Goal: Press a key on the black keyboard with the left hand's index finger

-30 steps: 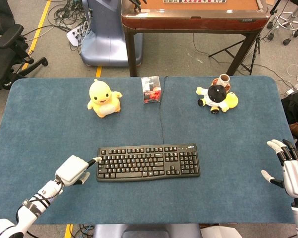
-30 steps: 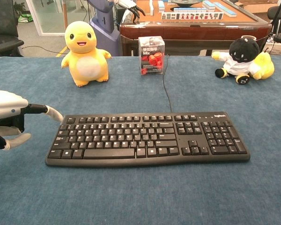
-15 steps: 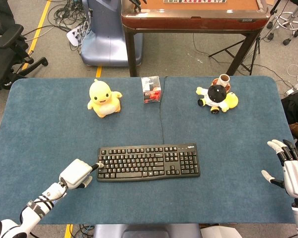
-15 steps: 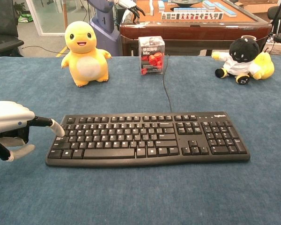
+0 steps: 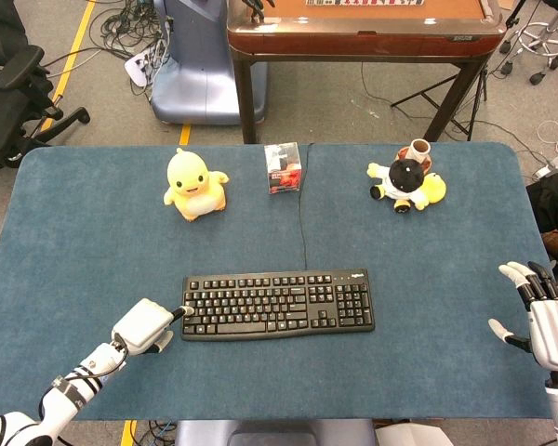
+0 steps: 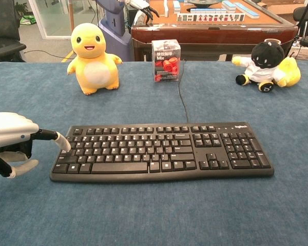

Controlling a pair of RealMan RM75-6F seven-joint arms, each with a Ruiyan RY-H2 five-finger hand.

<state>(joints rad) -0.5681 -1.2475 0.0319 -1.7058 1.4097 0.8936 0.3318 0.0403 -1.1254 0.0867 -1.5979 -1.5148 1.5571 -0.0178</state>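
Black keyboard [image 6: 161,151], lower centre of frame, lay flat on blue table cover [image 6: 154,215]. Left hand [image 6: 10,141], lower left, was clenched save its index finger [image 6: 59,139], extended onto the leftmost keys. Right hand [image 5: 544,321], lower right, hung released. Risk: fingertip straddled two keys, or slipped off the edge

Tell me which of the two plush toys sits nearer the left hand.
The yellow duck-like plush toy, far left; the black-headed plush toy sits far right, well away from the left hand.
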